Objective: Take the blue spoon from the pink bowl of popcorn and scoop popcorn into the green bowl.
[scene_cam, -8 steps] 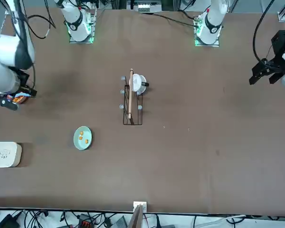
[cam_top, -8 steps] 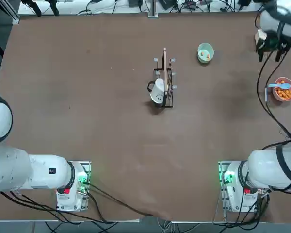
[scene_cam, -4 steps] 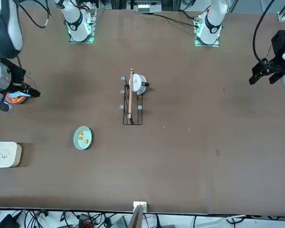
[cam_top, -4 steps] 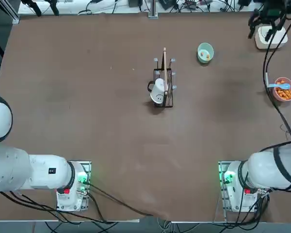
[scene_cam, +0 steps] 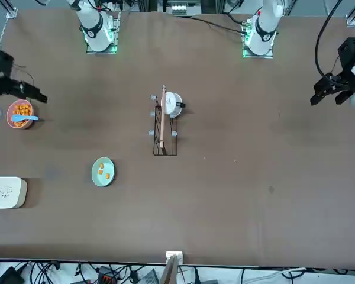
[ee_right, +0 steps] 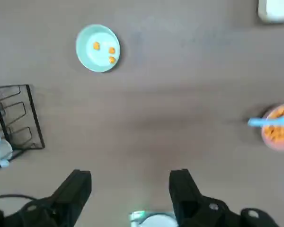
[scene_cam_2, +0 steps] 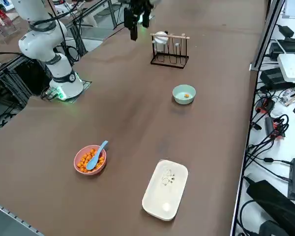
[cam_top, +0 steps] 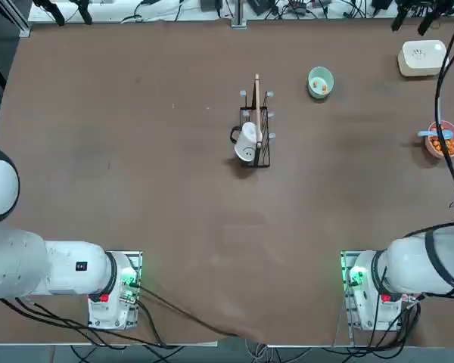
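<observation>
Hovering high with jaws apart and empty, our right gripper hasn't picked up the blue spoon. It lies in the pink bowl of popcorn, well apart from the green bowl; next we need to descend onto the handle.

On the table we find the rack near the middle, with the mug hanging on it. The green bowl sits toward the far edge, to the right of the rack, a few pieces of popcorn in it. The pink bowl lies at the right edge, the blue spoon resting in its popcorn, handle over the rim. Behind it, in the far right corner, lies the flat box. Our right gripper hangs high above the table with its fingers spread wide and nothing between them.
</observation>
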Motion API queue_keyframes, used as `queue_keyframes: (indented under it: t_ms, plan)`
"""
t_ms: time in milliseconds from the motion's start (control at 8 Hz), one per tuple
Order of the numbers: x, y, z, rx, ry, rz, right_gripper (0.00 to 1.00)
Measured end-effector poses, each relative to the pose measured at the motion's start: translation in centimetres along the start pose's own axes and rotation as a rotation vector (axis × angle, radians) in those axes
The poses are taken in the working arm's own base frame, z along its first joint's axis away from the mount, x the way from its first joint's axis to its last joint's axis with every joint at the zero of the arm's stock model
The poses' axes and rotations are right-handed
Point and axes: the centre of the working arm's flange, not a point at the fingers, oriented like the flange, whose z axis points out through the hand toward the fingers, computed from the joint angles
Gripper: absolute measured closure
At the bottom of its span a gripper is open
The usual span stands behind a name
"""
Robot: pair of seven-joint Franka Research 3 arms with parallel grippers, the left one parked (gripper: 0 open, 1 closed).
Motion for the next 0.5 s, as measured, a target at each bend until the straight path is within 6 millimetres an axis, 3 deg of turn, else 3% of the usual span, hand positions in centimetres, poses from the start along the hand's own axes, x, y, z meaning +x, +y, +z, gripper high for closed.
queue_keyframes:
  t_ms: [250, 500]
  plan:
    - [-1.7, -1.1, -0.9, -0.066, 0.075, -0.067, 0.0]
    - [-3.2, -1.9, 0.2, -0.093, 0.072, -0.089, 0.0]
